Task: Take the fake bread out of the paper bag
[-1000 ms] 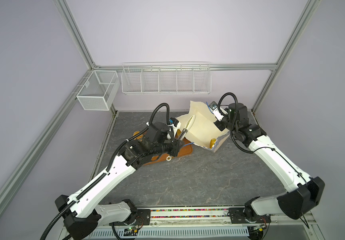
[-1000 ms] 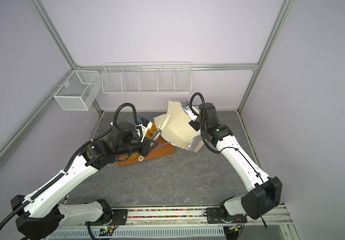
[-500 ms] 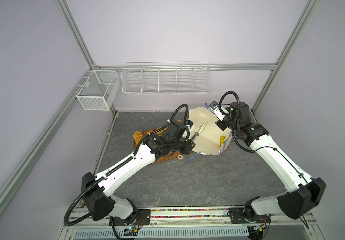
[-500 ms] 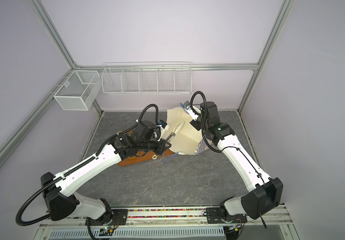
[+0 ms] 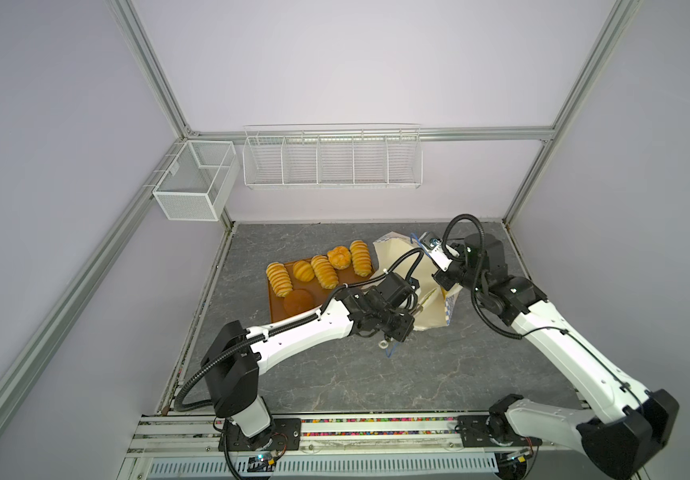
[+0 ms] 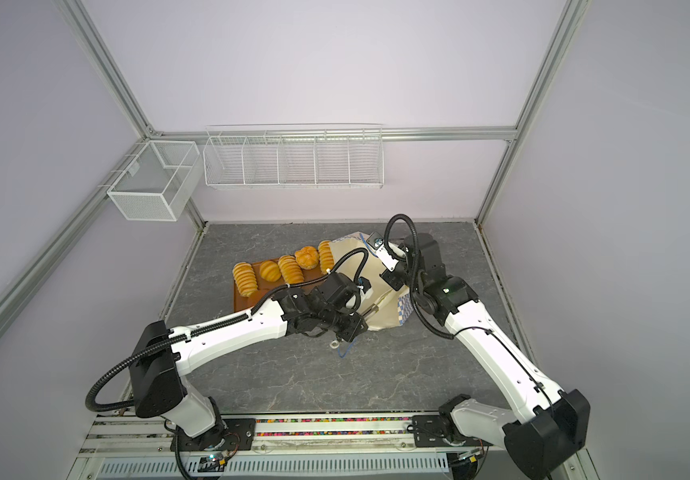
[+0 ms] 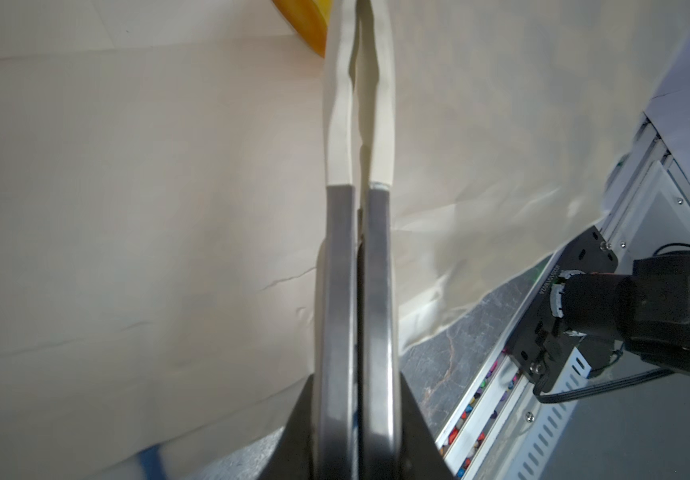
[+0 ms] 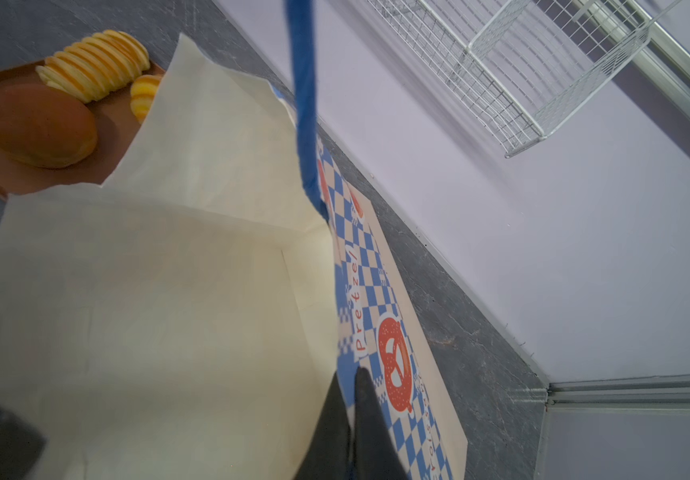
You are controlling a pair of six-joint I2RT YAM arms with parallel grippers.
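On the left we see six pieces of bread point(image 5: 324, 272) on the tray point(image 5: 275, 309). Our left gripper point(image 7: 359, 25) holds a pair of tongs inside the bag point(image 5: 393, 255), with a yellow piece point(image 7: 303, 25) just beside their tips. Our right gripper point(image 8: 351, 376) pinches the bag's rim.

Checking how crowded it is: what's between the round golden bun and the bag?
One ridged loaf lies between bun and bag, shown in both top views.
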